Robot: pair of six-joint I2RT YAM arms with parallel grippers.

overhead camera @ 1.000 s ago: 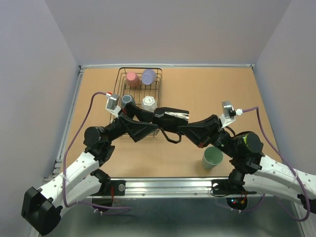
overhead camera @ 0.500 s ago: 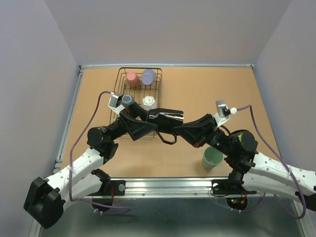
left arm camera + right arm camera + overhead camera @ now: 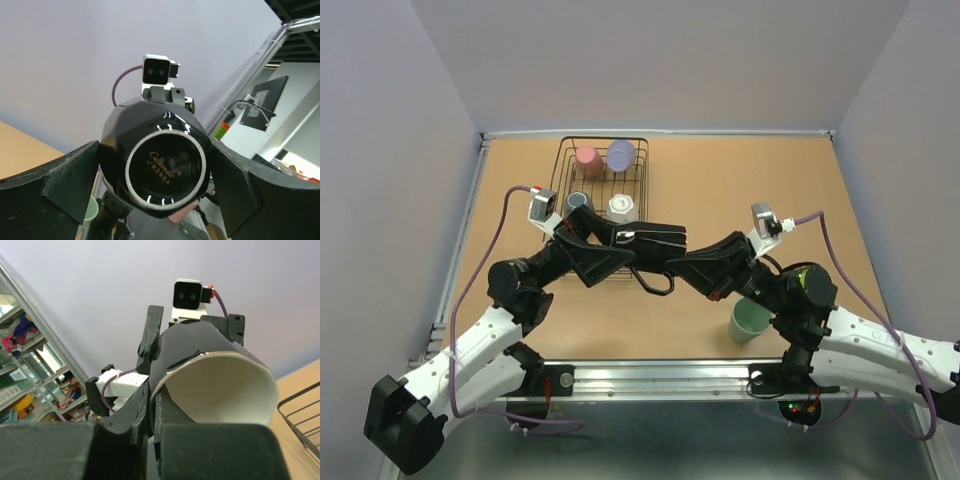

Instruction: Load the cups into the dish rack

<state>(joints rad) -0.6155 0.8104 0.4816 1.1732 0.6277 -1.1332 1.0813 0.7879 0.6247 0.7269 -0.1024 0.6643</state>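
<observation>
Above the middle of the tabletop [image 3: 740,180], we see a black mug [image 3: 655,238] with a white inside held in the air between both arms, near the dish rack's [image 3: 605,139] front right corner. The left end effector [image 3: 156,165] is open at the mug's base, one finger on each side. The right end effector [image 3: 152,405] pinches its rim.

The rack, at the rear left, holds four cups: a pink cup [image 3: 587,156], a lavender cup [image 3: 620,155], a dark-rimmed cup [image 3: 579,201] and a white cup [image 3: 622,207]. A mint green cup [image 3: 750,320] stands on the tabletop by the right arm's base.

We judge four of six loaded; the held mug and the mint one remain.
</observation>
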